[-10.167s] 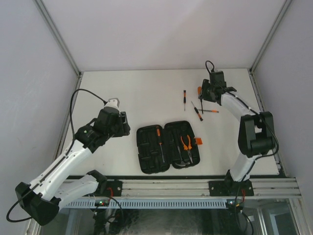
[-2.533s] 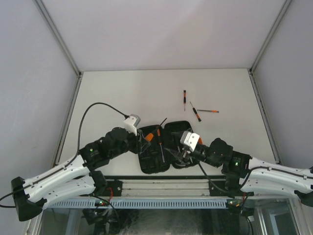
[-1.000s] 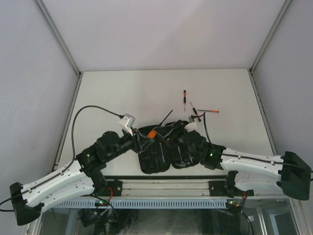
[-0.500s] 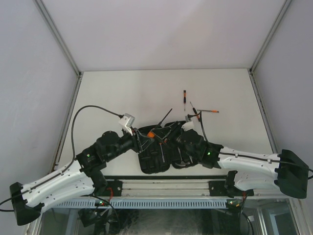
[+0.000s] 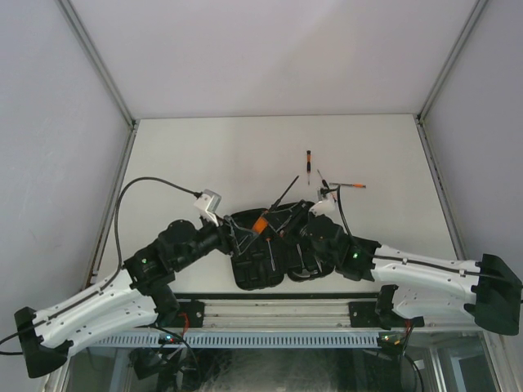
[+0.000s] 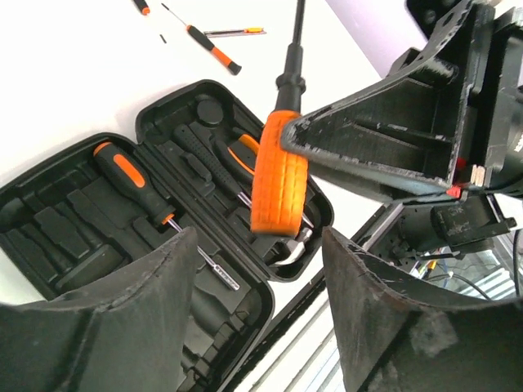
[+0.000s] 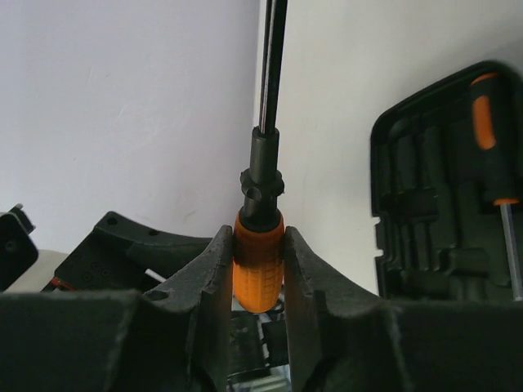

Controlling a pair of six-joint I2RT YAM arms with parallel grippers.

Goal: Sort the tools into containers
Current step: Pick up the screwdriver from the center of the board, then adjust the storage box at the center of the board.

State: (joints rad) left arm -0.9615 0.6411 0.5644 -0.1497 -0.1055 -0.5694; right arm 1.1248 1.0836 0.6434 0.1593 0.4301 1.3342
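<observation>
right claw [image 7: 258,245] clenched on the ribbed orange handle of a large screwdriver [image 6: 279,184], shaft pointing up and away, tool held in the air over the open black tool case [image 6: 57,229]. left claw [image 6: 260,237] released, fingers wide apart either side of the handle's butt end, not touching it. judgement: the tool is the right arm's alone; left should draw straight back off the butt before right tips it, or a finger may clip the handle. then bring the shaft level, line it with a free long slot, lower, let go only once seated. already in the case: a smaller orange-and-black screwdriver [image 6: 122,167] in one half, pliers [image 6: 245,147] in the other, partly hidden behind the handle. both arms crowd over the case, room looks tight. thin screwdrivers [image 6: 214,51] lie loose on the tabletop [image 5: 204,155] beyond the case.
</observation>
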